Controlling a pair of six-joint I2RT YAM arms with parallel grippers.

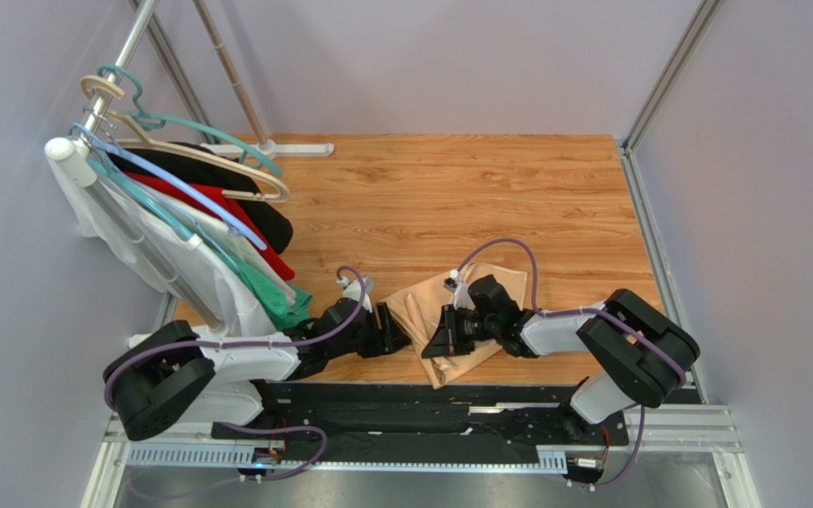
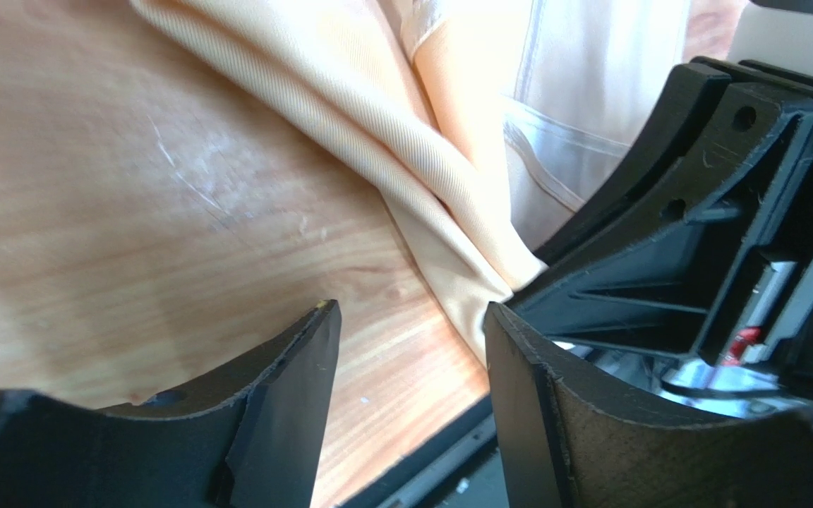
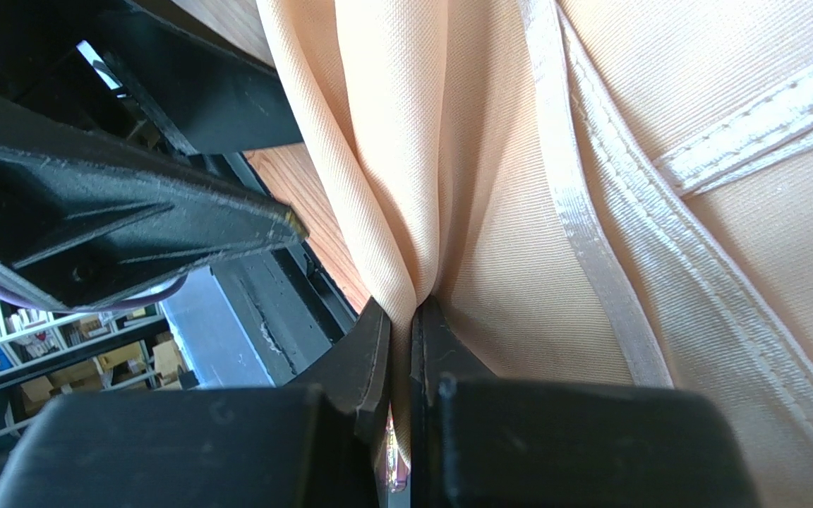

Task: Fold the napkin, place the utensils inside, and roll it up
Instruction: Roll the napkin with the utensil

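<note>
As the top view shows, counts: one napkin (image 1: 418,309), two arms, two end effectors; utensils can't be made out in any view.
Bench (image 1: 464,201): wood-grain top, napkin at near centre, between the two arms.
Napkin shape: bunched and folded, peach-beige, hemmed edge showing in the right wrist view.
Left end effector (image 1: 395,328): at the napkin's left edge, pointing right; jaws partly spread, nothing clamped.
Left fingers (image 2: 284,381): two, low over the bare wood; a folded napkin edge reaches the tip of one finger, the other is apart from the cloth.
Right end effector (image 1: 445,333): over the napkin's near middle, pointing left, facing the left one at close range.
Right grip: jaws pressed together on a raised napkin fold; cloth rises from between the two fingers (image 3: 363,360) and fans out to the right.
Napkin vs end effectors: held by the right, just beside the left.
Garments (image 1: 209,212): far left on a rack (image 1: 130,53); white, red, black and green seen.
Hangers (image 1: 220,159): at least three, tan, teal and blue.
</note>
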